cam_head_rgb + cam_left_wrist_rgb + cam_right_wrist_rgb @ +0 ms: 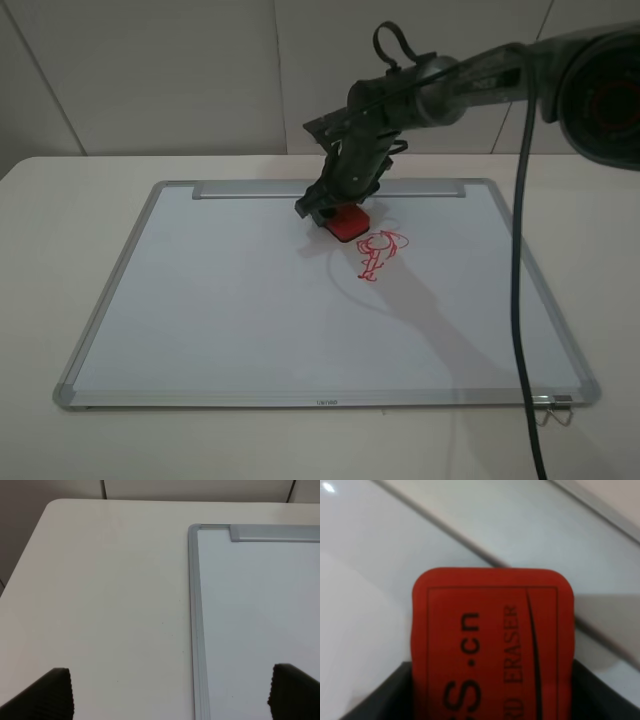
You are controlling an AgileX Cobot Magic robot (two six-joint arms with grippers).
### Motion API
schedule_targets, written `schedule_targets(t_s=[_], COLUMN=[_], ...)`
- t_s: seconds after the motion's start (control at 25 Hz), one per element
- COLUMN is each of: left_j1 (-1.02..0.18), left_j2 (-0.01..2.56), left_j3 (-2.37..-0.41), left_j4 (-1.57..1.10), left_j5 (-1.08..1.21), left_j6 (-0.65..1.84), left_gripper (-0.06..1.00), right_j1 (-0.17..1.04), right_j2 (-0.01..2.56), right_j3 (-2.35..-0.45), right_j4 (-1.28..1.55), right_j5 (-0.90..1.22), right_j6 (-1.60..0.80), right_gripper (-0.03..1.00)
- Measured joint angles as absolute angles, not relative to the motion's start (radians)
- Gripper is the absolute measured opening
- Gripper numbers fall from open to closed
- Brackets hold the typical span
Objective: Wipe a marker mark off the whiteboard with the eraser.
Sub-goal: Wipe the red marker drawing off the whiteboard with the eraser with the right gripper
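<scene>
The whiteboard lies flat on the table, its tray strip along the far edge. My right gripper reaches in from the right and is shut on the red eraser, which sits low on the board just below the strip. The right wrist view is filled by the eraser with dark lettering, held between the dark fingers. Just right of the eraser is a red figure with a wide scribbled top. The plain round-headed marker mark shows in no view. My left gripper hangs open over the board's frame.
The right arm's black cable hangs across the board's right side. A small metal clip sits at the near right corner. Pale table surrounds the board, and a wall stands behind.
</scene>
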State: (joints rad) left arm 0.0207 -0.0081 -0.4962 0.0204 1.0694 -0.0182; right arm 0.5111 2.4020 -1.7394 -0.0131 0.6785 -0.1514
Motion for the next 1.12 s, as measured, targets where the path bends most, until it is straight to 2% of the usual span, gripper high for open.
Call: schedule_targets(t_s=[0.28, 0.88, 1.12], left_j1=[0.021, 0.021, 0.021], left_j2=[-0.008, -0.008, -0.008], left_j3=[-0.496, -0.496, -0.496], left_j4=[0.020, 0.020, 0.020], left_j5=[1.069, 1.069, 1.069], left_j6=[-0.018, -0.018, -0.018], left_gripper=[0.78, 0.78, 0.78], right_j1=[0.526, 0.754, 0.770], right_j2=[2.401, 2.394, 2.354], right_j3=[-1.739, -1.742, -1.726], right_j4=[0.081, 0.228, 0.223], right_j5=[0.729, 0.795, 0.867], right_j6=[-0.280, -0.284, -0.202], right_gripper=[0.49, 0.49, 0.49])
